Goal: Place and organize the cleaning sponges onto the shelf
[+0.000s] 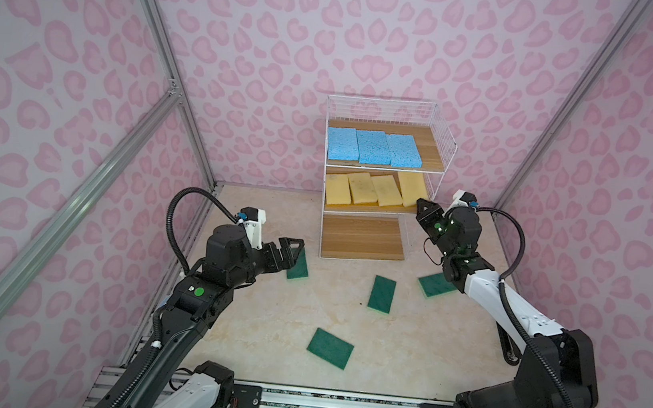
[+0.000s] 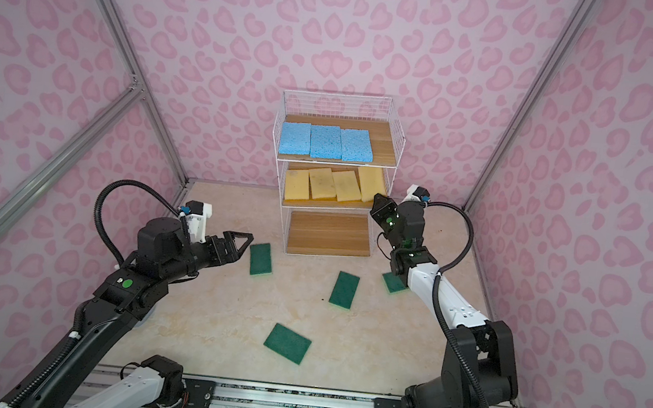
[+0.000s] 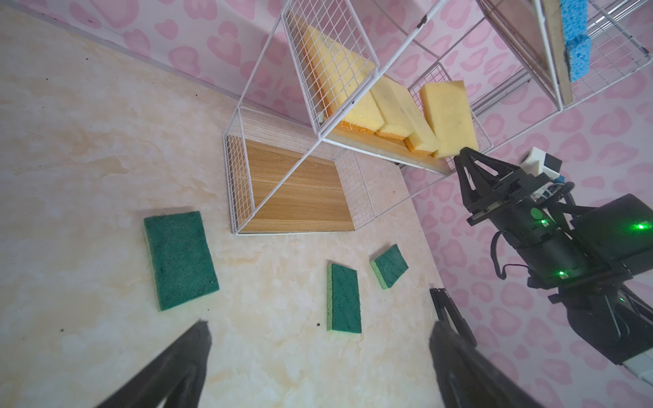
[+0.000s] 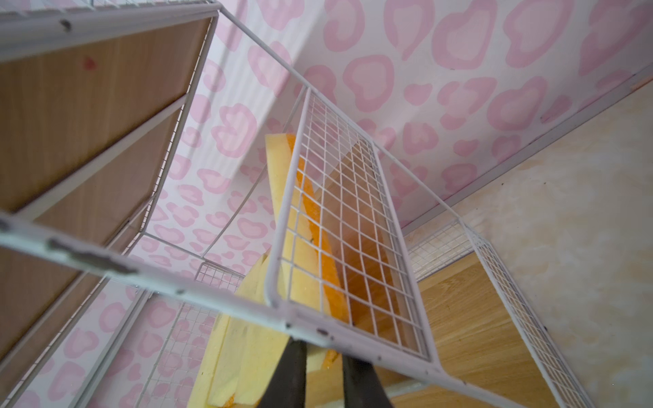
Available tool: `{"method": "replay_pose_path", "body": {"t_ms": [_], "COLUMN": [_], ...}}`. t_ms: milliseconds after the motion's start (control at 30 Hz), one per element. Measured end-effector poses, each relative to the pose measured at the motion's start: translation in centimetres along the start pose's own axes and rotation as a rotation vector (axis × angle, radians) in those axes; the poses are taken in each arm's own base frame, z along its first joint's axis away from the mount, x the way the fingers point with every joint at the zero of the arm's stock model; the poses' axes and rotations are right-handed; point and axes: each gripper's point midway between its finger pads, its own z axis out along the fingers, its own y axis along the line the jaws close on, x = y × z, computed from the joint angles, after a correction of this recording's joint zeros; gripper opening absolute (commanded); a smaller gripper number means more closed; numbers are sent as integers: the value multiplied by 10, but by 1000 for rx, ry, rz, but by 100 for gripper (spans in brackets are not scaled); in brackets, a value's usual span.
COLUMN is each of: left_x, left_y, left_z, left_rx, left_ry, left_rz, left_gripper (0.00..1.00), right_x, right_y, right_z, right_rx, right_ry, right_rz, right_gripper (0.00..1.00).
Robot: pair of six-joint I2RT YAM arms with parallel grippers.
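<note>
The shelf (image 1: 362, 238) stands at the back; its bottom board is bare. Three blue sponges (image 1: 371, 147) lie on the top board and yellow sponges (image 1: 364, 188) on the middle one. The rightmost yellow sponge (image 3: 448, 116) stands tilted against the side grid, and my right gripper (image 1: 421, 203) is shut on its front corner (image 4: 319, 356). Several green sponges lie on the table: (image 1: 298, 266), (image 1: 381, 294), (image 1: 435, 285), (image 1: 330, 348). My left gripper (image 1: 297, 245) hangs open and empty just left of the far-left green sponge (image 3: 180, 258).
The shelf's white wire side grid (image 4: 353, 229) and front rail (image 4: 212, 286) run close around my right gripper (image 4: 322, 353). Pink patterned walls enclose the marbled table (image 1: 260, 331). The right arm's forearm passes over one green sponge (image 2: 393, 283).
</note>
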Motion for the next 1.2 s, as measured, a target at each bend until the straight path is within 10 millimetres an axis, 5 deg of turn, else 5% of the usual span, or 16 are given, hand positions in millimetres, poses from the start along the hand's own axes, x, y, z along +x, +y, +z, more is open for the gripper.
{"method": "replay_pose_path", "body": {"t_ms": [367,600,1000,1200], "left_x": [2,2,3,18], "left_y": [1,2,3,25], "left_z": [1,1,2,22], "left_rx": [-2,-3,-6,-69], "left_ry": [3,5,7,61], "left_rz": [-8,-9,-9,-32], "left_gripper": [98,98,98,92], "right_x": [4,1,-5,2], "right_y": [-5,5,14,4], "right_z": [11,4,-15,-30], "right_rx": [-79,-116,-136,-84], "right_ry": [63,59,39,62], "right_rz": [187,221,218,200], "right_gripper": [25,49,69,72]}}
